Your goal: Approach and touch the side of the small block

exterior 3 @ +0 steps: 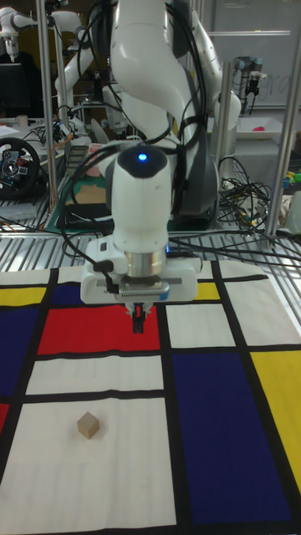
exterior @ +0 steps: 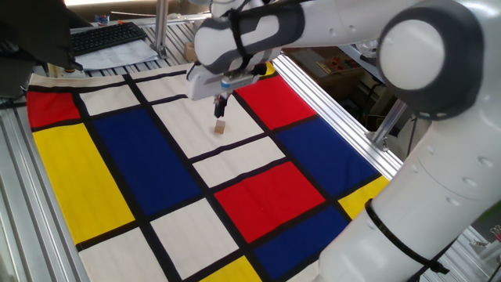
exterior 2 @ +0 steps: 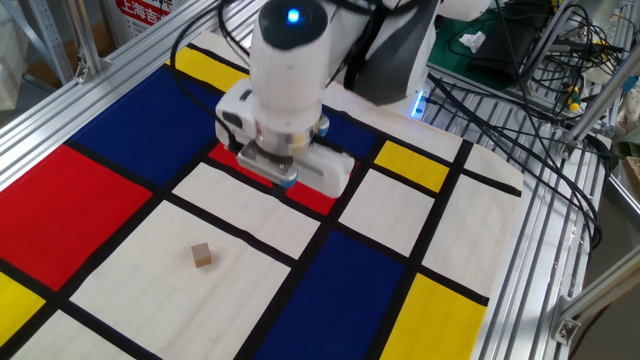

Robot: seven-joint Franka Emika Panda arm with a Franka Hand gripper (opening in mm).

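Nearest the tall fixed camera, a small block (exterior 3: 89, 427) sitting flat on a large white panel of the checked cloth (exterior 3: 209, 435), alone, nothing touching it. Same block (exterior: 221, 126) on white in one fixed view and (exterior 2: 203, 256) in the other. Beyond it, a black stripe, a narrower white panel, then a red panel. Over that red panel, the gripper (exterior 3: 138, 319) pointing straight down, 2 fingers pressed together into 1 dark tip, or nearly so, as the tip is small in every view. Tip (exterior: 220, 110) appearing just above the block from one side, yet well apart from it and off the cloth (exterior 2: 284, 185) from the other. Farther back, the white arm (exterior 3: 142, 201) with a blue light, then cables and metal framing.
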